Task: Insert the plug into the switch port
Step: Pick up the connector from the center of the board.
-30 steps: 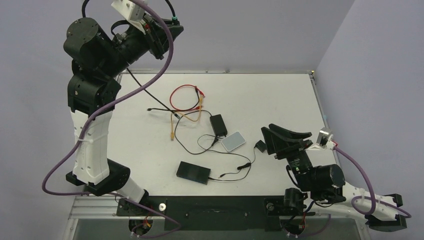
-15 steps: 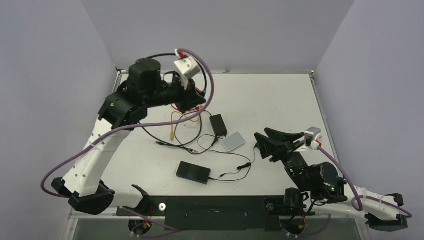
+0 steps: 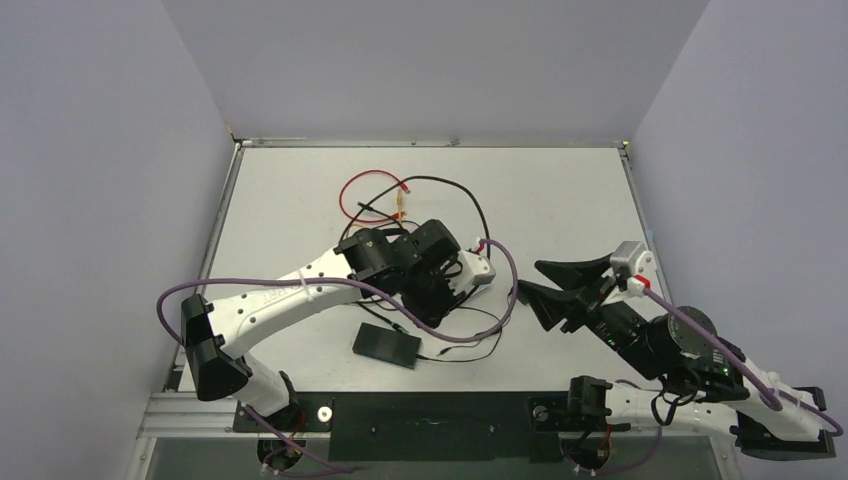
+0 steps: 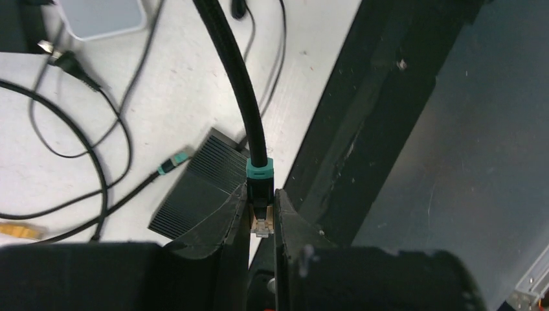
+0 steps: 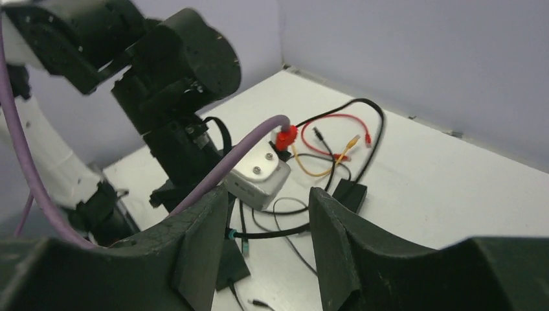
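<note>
Top external: white table (image 3: 560, 190) between pale lilac walls (image 3: 430, 60); left jaws clamp the plug (image 4: 260, 193), right jaws are part open, empty.

Plug (image 4: 261, 225): clear glossy plastic tip, teal rubbery boot. Cable (image 4: 234, 71): smooth matt blk sheath. Switch box (image 4: 202, 178): matt blk, finely ribbed top. Left gripper (image 4: 261, 208) fingers (image 4: 233, 214): matt blk plastic, grainy. Table (image 4: 188, 84): white, matt, lightly scuffed. Pad (image 4: 103, 16): lt grey, smooth satin.

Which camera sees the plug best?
The left wrist view: the plug is close up, pinched in the left gripper. In the top view the left arm hides it; in the right wrist view I can just pick out its teal boot.
</note>
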